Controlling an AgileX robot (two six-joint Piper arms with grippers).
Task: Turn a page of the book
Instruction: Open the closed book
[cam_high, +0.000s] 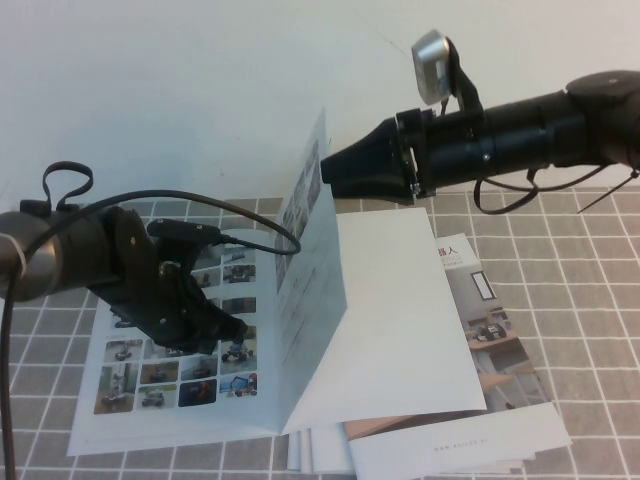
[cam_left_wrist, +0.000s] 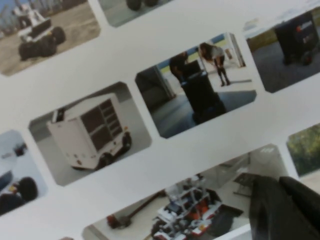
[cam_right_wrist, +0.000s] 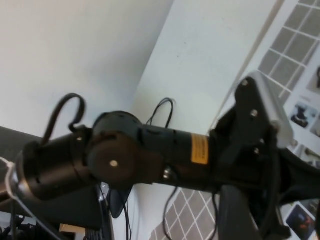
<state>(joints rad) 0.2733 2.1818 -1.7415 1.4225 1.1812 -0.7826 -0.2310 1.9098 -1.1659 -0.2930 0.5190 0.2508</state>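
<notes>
The book (cam_high: 170, 400) lies open on the tiled table (cam_high: 590, 300), its spine running from the near edge away toward the wall. The page (cam_high: 312, 290) stands nearly upright from that spine, its free corner pointing up and away. The right gripper (cam_high: 335, 170) reaches in level from the right and is part open beside the page's upper edge. The left gripper (cam_high: 225, 330) angles down onto the photo-grid leaf; its fingers are shut on nothing. Stacked brochures (cam_high: 490, 330) lie underneath.
</notes>
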